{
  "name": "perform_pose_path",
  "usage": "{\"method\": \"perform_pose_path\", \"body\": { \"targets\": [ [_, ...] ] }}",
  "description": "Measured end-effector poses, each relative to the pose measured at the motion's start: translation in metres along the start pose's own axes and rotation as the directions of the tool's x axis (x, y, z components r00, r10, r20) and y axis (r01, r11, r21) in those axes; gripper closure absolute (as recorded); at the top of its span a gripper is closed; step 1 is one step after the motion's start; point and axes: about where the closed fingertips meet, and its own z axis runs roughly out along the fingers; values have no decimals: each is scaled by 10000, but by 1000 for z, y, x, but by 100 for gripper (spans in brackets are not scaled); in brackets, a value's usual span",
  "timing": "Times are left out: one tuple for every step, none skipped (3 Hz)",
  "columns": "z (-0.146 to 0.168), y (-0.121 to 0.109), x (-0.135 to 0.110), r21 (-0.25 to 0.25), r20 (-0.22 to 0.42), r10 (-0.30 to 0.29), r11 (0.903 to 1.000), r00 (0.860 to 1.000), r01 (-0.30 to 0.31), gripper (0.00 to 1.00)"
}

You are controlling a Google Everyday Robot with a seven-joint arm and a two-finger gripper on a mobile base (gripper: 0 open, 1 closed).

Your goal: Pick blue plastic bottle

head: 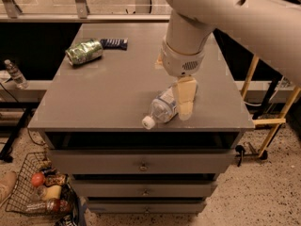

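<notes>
Far off to the gripper's left, beyond the counter's edge, a small clear water bottle (pixel 14 73) stands upright on a low ledge. Below it and well under the gripper's level, a wire basket (pixel 28 192) sits on the speckled floor with jars and round fruit-like items inside.

On the counter (pixel 103 95), up and well to the left of the gripper, a crushed green can (pixel 84 52) lies on its side. Just right of the can, and still well left of and behind the gripper, lies a flat dark blue packet (pixel 114 43).

The blue plastic bottle (pixel 163 106) lies on its side near the counter's front edge. Its white cap (pixel 148 122) points toward the front left, away from the gripper, and its body runs back and to the right until it passes under the gripper.

The gripper (pixel 185 108) hangs pale and cream-coloured from the thick white arm (pixel 188 36) and points straight down over the bottle's base end. It overlaps that end in the camera view, so the bottle's labelled middle and neck show just to its left. The gripper is open, not clenched on the bottle; whether it touches the plastic cannot be told.

Below the gripper, under the counter top, are grey drawers (pixel 143 166) with small knobs. To its right, past the counter's edge, stand yellow frame legs (pixel 282 108).
</notes>
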Motion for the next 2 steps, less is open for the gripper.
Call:
{"method": "perform_pose_path", "body": {
  "targets": [
    [23, -1, 11, -416, -127, 113, 9991, 9999, -118, 0],
    [38, 1, 25, -698, -73, 400, 9967, 9992, -404, 16]
  ]
}}
